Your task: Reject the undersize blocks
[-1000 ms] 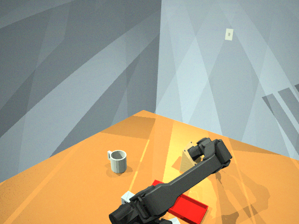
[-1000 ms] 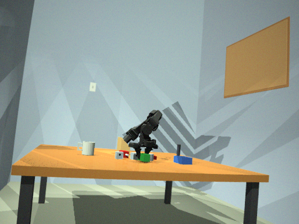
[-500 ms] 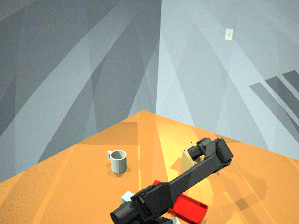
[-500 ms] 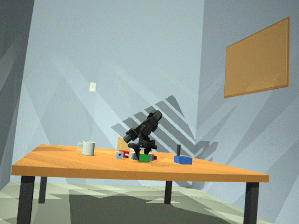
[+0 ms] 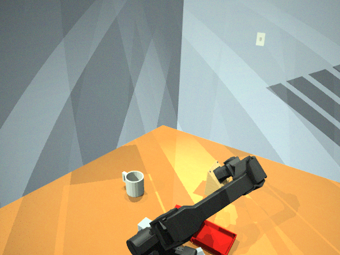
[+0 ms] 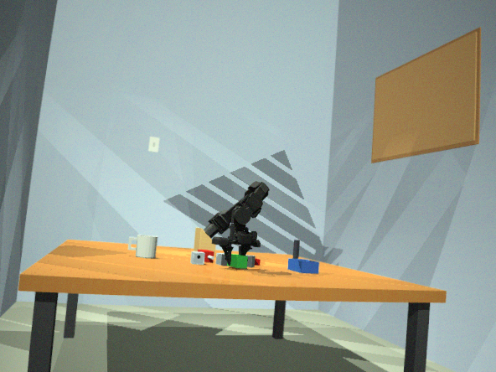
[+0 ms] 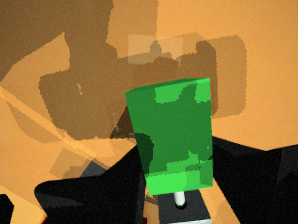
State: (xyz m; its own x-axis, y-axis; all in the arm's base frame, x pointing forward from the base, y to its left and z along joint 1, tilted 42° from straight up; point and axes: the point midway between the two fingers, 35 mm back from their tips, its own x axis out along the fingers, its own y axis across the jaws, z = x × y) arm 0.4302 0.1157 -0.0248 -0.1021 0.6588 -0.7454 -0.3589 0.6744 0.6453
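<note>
Right now I have the hand [image 5: 184, 250] [image 6: 235, 258] [image 7: 169, 139] clamped on the green gauge [image 6: 239, 261] [image 7: 175, 130], its pin at a block [image 6: 251, 260] [image 7: 182, 215] near the red tray [image 5: 212, 238] [image 6: 207, 255]; I can't tell its depth. I see no reject in the tray's visible part, so sorting, gauge-down and retreat probably remain. A mug [image 5: 135, 185] [image 6: 147, 246] shares the orange surface [image 5: 100, 207] [image 6: 126, 276] [image 7: 270, 65], well apart from the tray; pale, shadow-streaked walls [image 5: 230, 86] [image 6: 209, 84] rise behind it.
</note>
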